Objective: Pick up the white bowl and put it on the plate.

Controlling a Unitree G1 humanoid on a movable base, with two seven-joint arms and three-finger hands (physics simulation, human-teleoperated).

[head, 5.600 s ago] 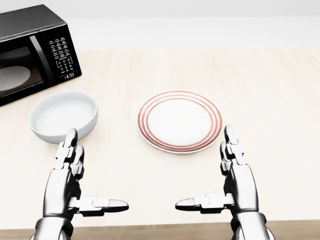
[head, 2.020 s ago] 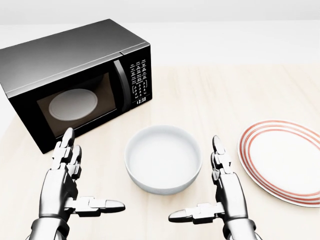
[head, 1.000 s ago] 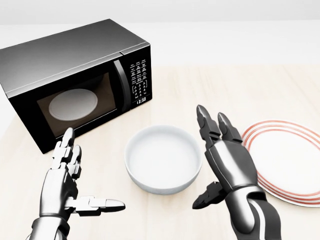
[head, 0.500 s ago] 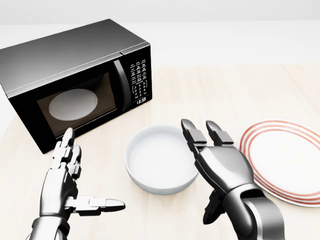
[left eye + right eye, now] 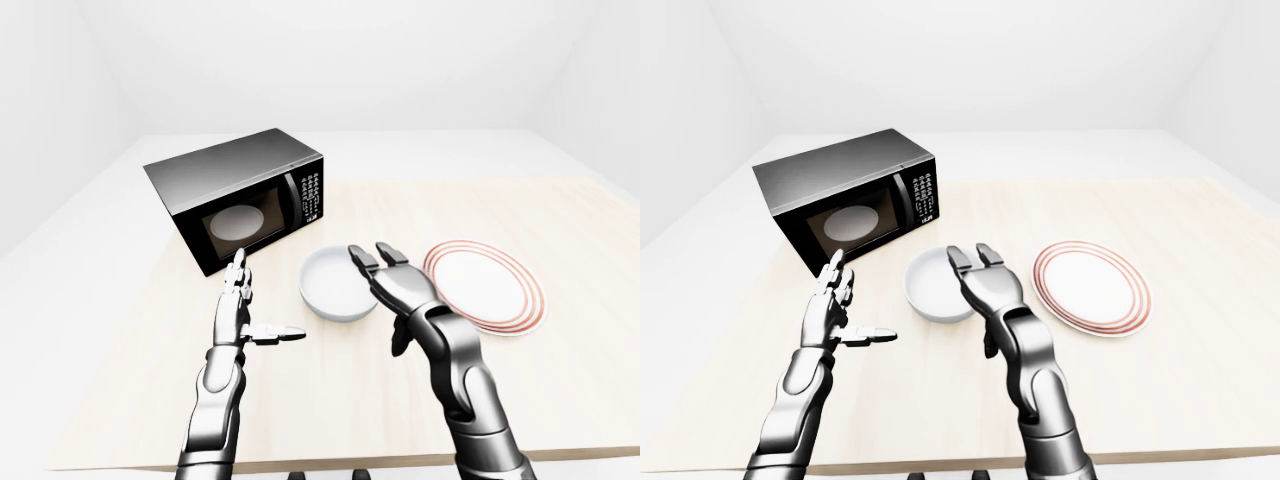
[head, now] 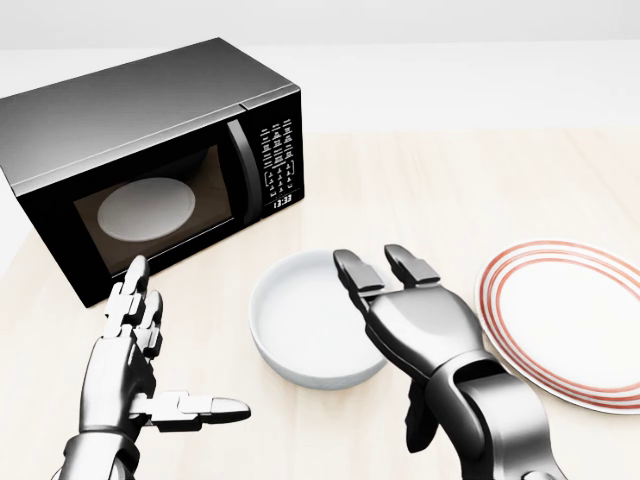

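While the white bowl [image 6: 315,320] rests on the surface [image 6: 480,190] between microwave [image 6: 150,160] and plate [image 6: 565,320], the right robot hand [image 6: 400,315] hovers spread over its right rim; the left robot hand [image 6: 135,365] is spread well left of it.

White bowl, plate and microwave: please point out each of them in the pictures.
white bowl [image 6: 300,325], head view, on its inner floor.
plate [image 6: 580,318], head view, on its white centre.
microwave [image 6: 150,210], head view, on its door window.
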